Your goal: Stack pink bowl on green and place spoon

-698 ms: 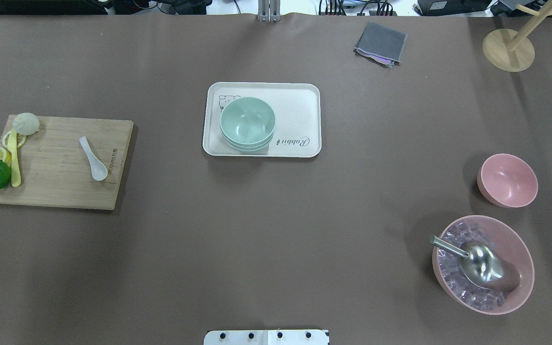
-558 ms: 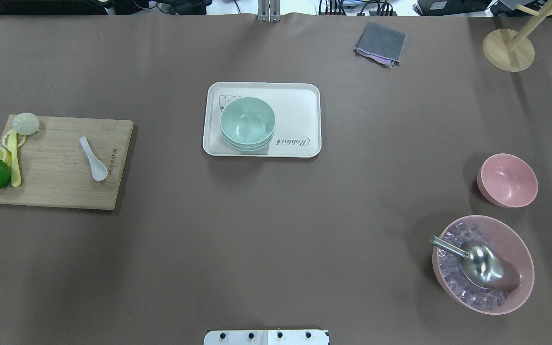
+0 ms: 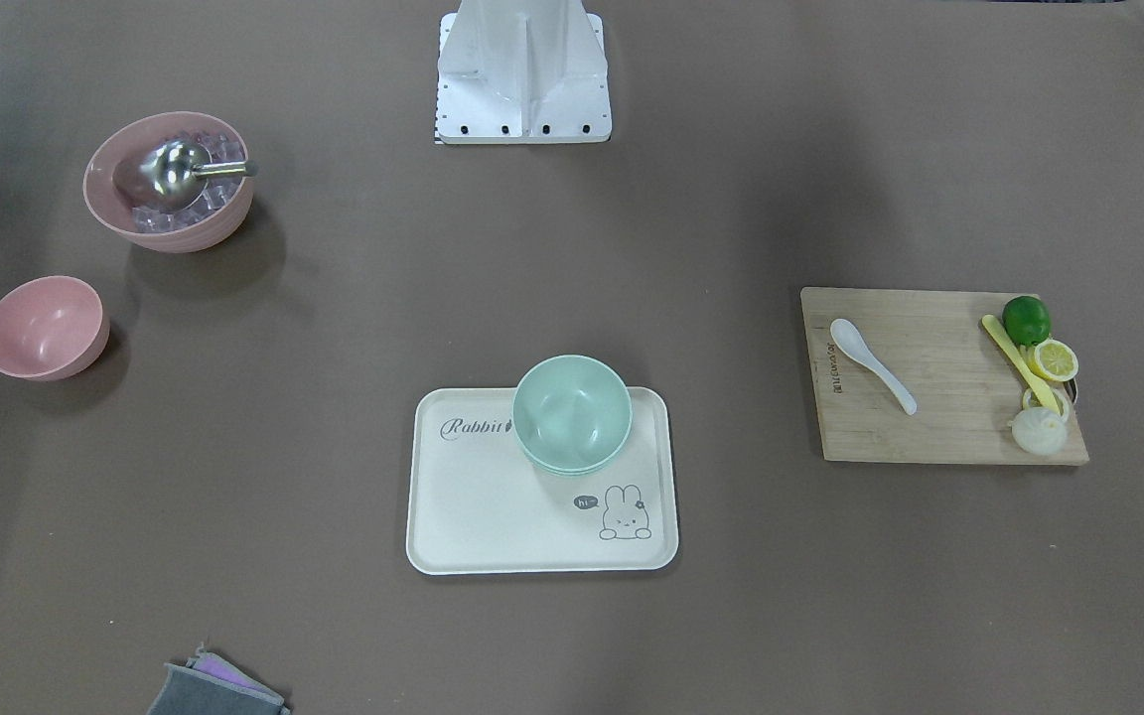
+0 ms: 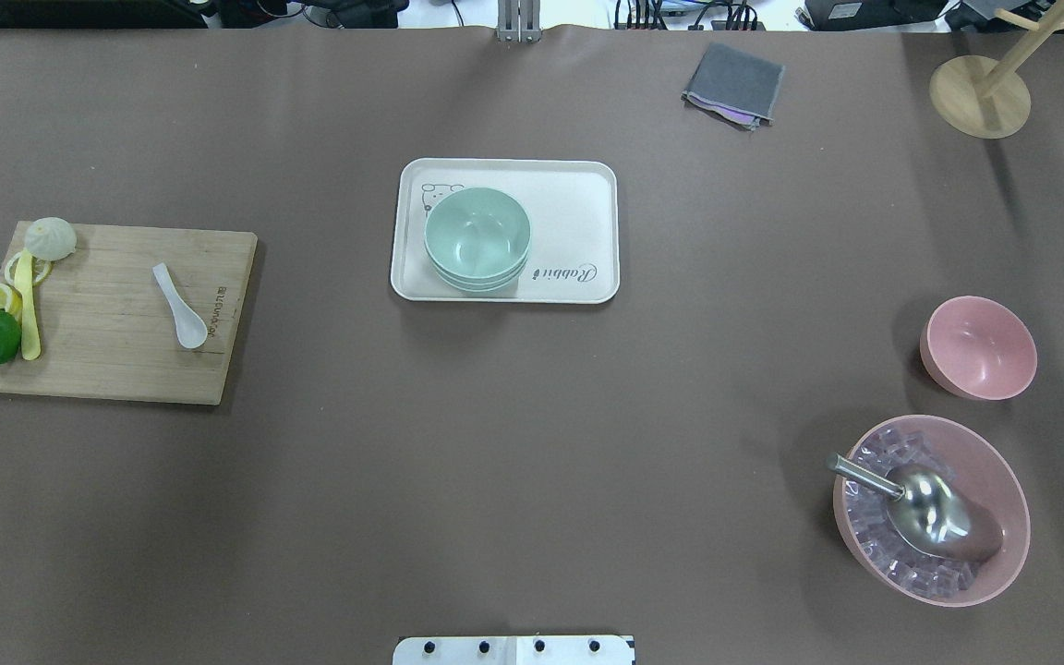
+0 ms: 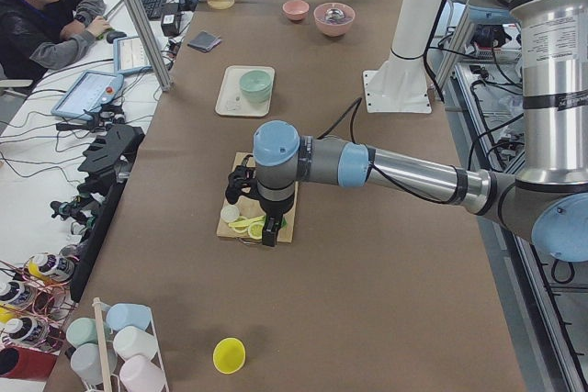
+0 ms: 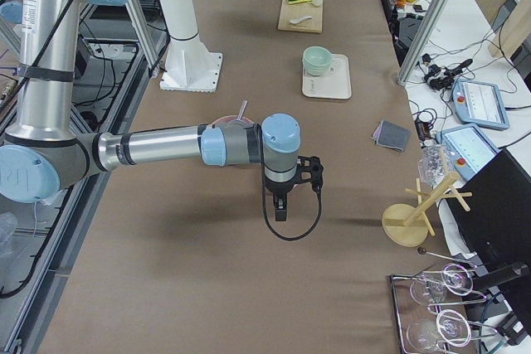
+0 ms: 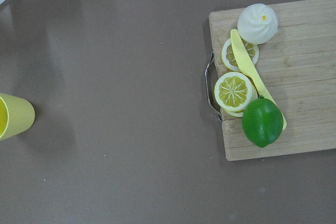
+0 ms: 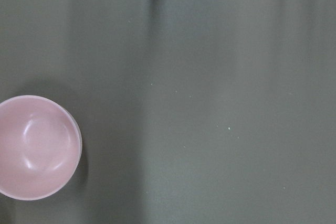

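As bowl and spoon both lie untouched, you've got a clean split. The pink bowl [image 4: 979, 347] sits by the ice bowl on the table's right w/ the R gripper [image 6: 280, 209] hanging near it. The spoon [image 4: 180, 307] lies on the cutting board [image 4: 107, 369], L gripper [image 5: 268, 229] above that board's fruit end, prob. one item per arm. The green bowl [image 4: 477, 238] waits on the tray [image 4: 578, 203], centre. Fingers, both sides: can't tell from the side views.

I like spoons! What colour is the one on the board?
The spoon is white, clearest in the overhead view.
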`<act>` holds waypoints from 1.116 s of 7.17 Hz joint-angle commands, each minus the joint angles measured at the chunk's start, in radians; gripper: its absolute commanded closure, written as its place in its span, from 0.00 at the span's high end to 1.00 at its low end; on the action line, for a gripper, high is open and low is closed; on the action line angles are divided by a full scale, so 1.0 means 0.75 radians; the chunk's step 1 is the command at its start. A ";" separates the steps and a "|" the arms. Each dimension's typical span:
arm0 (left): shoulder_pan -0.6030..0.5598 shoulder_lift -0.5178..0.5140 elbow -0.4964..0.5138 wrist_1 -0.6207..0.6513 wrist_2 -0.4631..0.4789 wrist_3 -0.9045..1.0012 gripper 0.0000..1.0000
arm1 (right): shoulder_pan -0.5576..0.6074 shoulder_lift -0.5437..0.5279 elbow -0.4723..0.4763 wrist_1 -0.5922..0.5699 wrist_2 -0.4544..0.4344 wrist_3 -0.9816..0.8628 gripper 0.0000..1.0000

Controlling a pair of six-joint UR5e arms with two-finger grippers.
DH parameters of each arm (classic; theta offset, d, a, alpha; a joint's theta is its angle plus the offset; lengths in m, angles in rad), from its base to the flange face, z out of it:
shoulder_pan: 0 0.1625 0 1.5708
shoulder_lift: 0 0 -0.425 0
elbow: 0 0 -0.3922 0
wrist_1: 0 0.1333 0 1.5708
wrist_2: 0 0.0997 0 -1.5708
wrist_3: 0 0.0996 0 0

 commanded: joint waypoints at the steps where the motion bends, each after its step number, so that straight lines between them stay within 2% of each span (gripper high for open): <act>1: 0.002 -0.031 -0.014 -0.155 -0.007 -0.012 1.00 | 0.000 0.113 0.036 0.071 -0.004 0.009 1.00; 2: 0.000 -0.015 0.027 -0.415 -0.003 -0.012 1.00 | 0.000 0.130 0.031 0.209 -0.008 0.013 1.00; 3: -0.002 -0.037 0.124 -0.689 0.005 -0.014 1.00 | 0.000 0.124 0.012 0.346 0.002 0.017 1.00; 4: 0.000 -0.134 0.235 -0.739 0.009 -0.063 1.00 | 0.002 0.104 0.014 0.388 0.029 0.109 1.00; 5: 0.000 -0.164 0.288 -0.780 0.013 -0.144 1.00 | 0.000 0.104 -0.018 0.453 0.031 0.111 1.00; 6: 0.002 -0.182 0.348 -0.841 0.013 -0.153 1.00 | 0.000 0.075 -0.069 0.592 0.047 0.112 1.00; 7: 0.002 -0.178 0.366 -0.914 0.013 -0.168 1.00 | -0.008 0.069 -0.141 0.706 0.096 0.122 1.00; 8: 0.044 -0.239 0.367 -0.907 0.019 -0.311 1.00 | -0.024 0.069 -0.164 0.722 0.099 0.168 1.00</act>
